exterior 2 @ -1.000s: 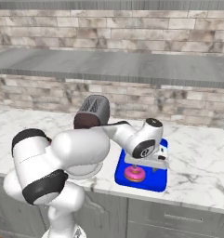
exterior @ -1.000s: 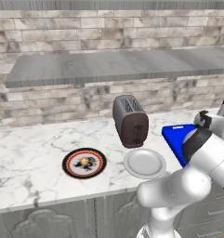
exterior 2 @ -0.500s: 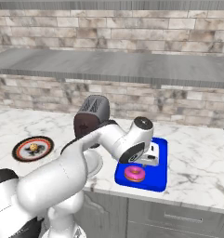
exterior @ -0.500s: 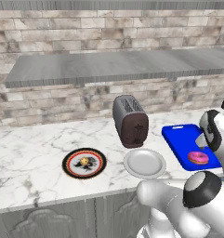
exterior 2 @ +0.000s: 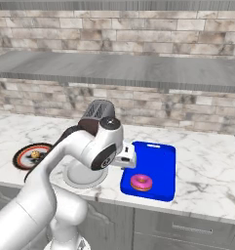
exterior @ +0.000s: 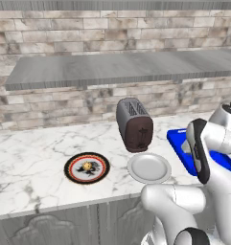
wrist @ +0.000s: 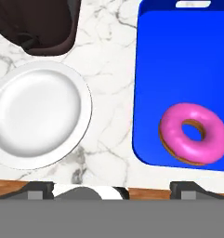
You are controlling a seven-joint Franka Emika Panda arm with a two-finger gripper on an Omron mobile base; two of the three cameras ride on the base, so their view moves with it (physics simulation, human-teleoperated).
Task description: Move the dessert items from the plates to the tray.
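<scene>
The pink-iced doughnut (wrist: 193, 133) lies on the bright blue tray (wrist: 178, 65), near its front edge (exterior 2: 141, 182). My gripper (wrist: 114, 189) hovers above the tray's left edge and the marble beside it, jaws wide open with nothing between them; the right base view shows it (exterior 2: 129, 164) left of the doughnut. The plain white plate (wrist: 39, 121) is bare. A small yellow-brown pastry (exterior: 87, 166) sits in the middle of the black-rimmed patterned plate (exterior: 71, 168), far left of the gripper.
The brown toaster (exterior: 134, 124) stands behind the white plate (exterior: 149, 168), close to the tray's (exterior 2: 155, 158) left side. The counter's front edge runs just below both plates. A brick wall and a grey shelf rise behind.
The gripper has swung left from above the doughnut to the tray's left edge, and the arm has folded round. The doughnut stays put on the tray.
</scene>
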